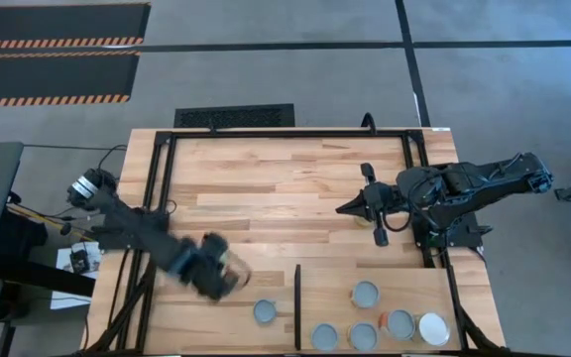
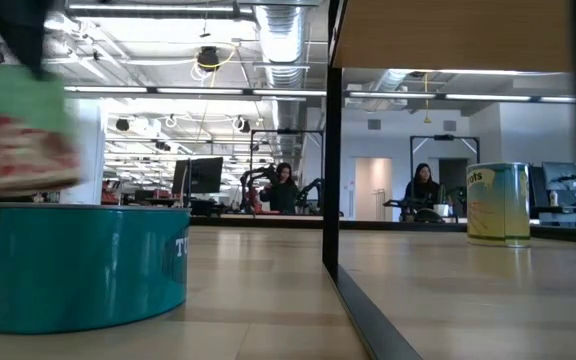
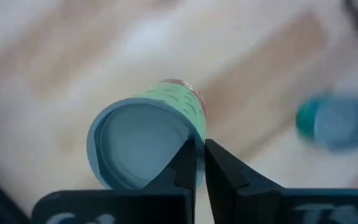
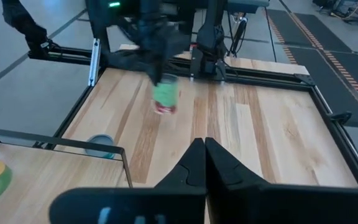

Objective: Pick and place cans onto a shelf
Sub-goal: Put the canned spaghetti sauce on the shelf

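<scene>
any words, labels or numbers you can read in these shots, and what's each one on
"ots": end of a cut-off word on the yellow-green can standing on the shelf, low view.
"T": white letter, rest cut off, on the teal can nearest the camera.
Green and red can at the left gripper: label too blurred to read.
Can tops seen from above: no readable print.

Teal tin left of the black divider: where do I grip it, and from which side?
Grip the teal tin across its round side wall, coming straight down from above. It stands upright, low and wide, flat top up, apart from the divider and the other cans.
</scene>
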Available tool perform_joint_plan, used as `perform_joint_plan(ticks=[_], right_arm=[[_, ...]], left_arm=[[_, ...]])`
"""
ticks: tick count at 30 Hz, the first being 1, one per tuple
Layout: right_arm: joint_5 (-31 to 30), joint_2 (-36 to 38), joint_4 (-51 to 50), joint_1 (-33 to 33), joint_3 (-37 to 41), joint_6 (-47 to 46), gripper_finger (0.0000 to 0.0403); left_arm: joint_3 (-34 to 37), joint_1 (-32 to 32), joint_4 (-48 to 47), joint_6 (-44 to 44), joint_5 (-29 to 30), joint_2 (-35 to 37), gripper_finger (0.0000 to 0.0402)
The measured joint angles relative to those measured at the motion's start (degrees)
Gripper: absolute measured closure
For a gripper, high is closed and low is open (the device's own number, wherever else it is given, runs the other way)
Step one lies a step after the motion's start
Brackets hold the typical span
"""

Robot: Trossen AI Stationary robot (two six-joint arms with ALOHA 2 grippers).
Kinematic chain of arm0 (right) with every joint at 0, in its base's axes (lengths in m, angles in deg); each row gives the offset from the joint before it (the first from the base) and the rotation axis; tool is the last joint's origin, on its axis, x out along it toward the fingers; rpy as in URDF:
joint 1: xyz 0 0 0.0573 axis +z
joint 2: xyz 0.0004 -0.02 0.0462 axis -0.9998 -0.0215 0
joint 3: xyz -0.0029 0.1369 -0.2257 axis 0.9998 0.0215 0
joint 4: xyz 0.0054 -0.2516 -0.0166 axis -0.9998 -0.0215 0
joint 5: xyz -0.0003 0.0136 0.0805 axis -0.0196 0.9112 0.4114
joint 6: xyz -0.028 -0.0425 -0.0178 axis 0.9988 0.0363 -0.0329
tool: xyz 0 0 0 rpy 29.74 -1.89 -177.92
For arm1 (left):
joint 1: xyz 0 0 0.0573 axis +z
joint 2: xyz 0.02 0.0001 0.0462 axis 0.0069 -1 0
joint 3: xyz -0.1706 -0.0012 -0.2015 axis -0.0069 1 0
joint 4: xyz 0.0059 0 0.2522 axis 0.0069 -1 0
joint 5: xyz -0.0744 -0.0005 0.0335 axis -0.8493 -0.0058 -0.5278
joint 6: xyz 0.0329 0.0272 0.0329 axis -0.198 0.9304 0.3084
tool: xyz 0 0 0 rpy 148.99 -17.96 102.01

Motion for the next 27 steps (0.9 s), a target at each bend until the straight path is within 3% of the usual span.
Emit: perform_joint_plan(ticks=[4,8,13,20,27], right_arm=[[0.00,0.00,0.00,0.00,0.00,-0.12,0.0395],[0.00,0.00,0.02,0.00,0.00,-0.13,0.0395],[0.00,0.00,0.02,0.00,0.00,-1.60,0.0395],[0.00,0.00,0.02,0.00,-0.02,-2.56,0.0395],[0.03,0.16,0.37,0.04,-0.02,-2.58,0.0394]], left_arm=[[-0.02,11.41,2.57,19.71,1.44,1.82,0.0399],[-0.09,22.24,13.41,38.67,-0.19,1.28,0.0400],[-3.51,30.52,19.96,53.10,-2.79,-3.42,0.0401],[-15.16,33.14,20.30,65.87,-5.23,-14.21,0.0401],[-25.48,32.75,20.18,71.54,-5.78,-24.06,0.0401]])
